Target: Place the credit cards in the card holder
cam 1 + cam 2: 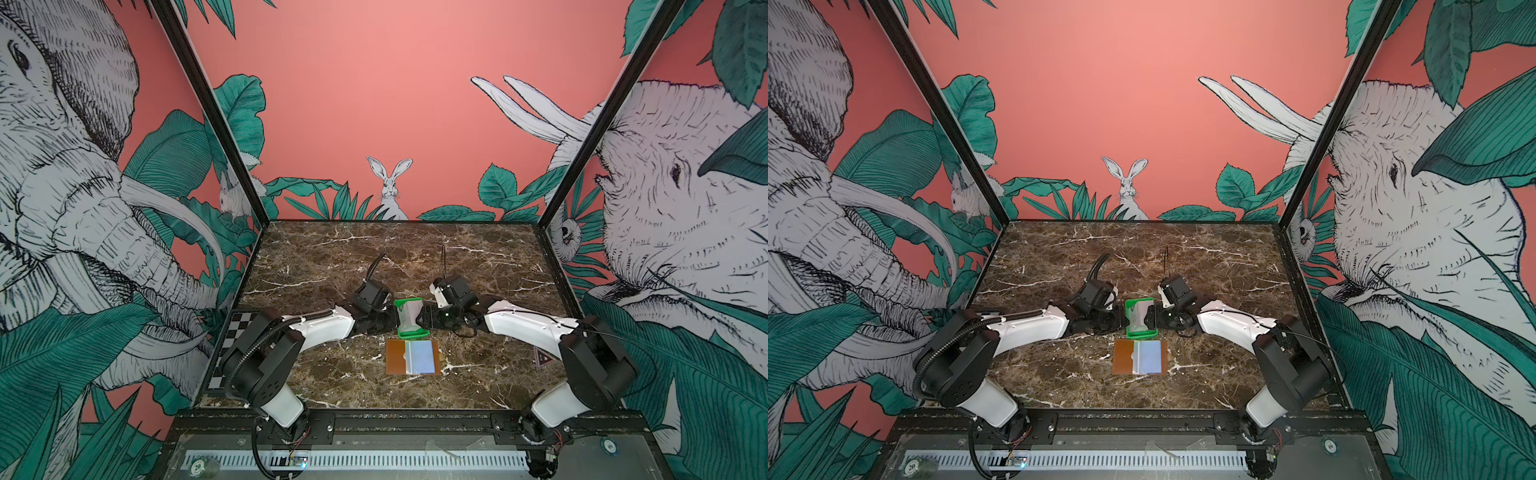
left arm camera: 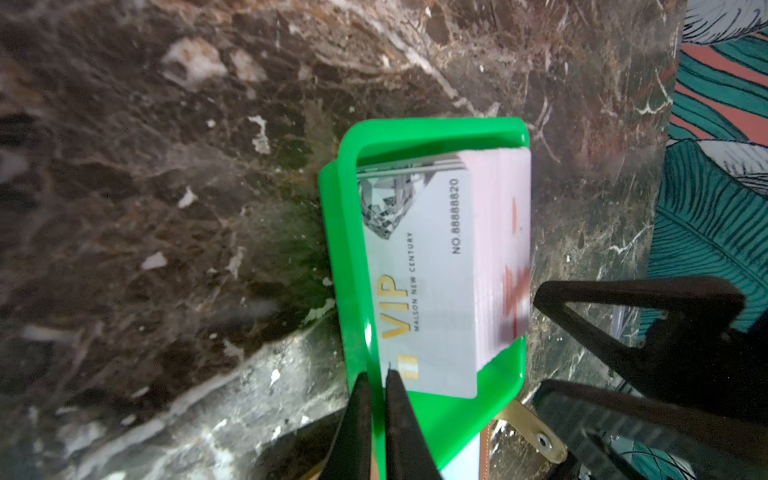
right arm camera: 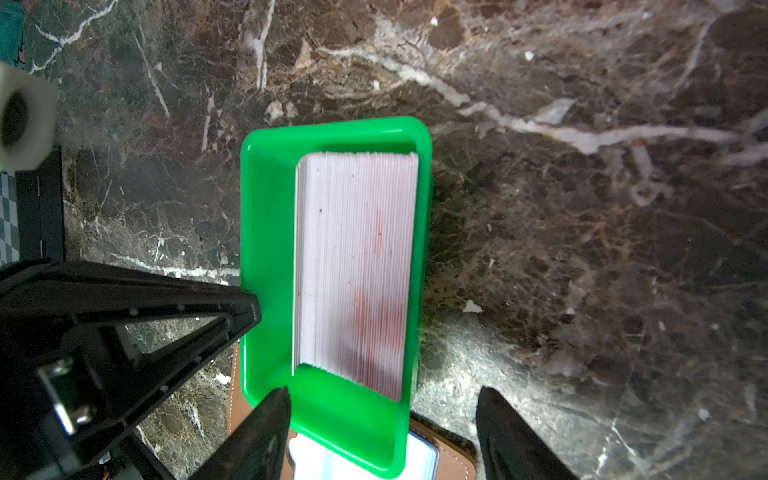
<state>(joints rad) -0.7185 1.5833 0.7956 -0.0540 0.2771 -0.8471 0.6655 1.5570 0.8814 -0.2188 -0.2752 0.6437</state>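
Green plastic tray walls hem the stacked credit cards; my left pincer pinches its thin rim, my right pincer gapes empty; marble surface open around.

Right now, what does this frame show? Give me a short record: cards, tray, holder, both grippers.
cards: stacked on edge in the tray, VIP card at one end
tray: green, on the table, between the grippers
holder: open flat, just camera-side of the tray in both top views
left gripper: shut on the tray wall
right gripper: open, empty, at the tray's end
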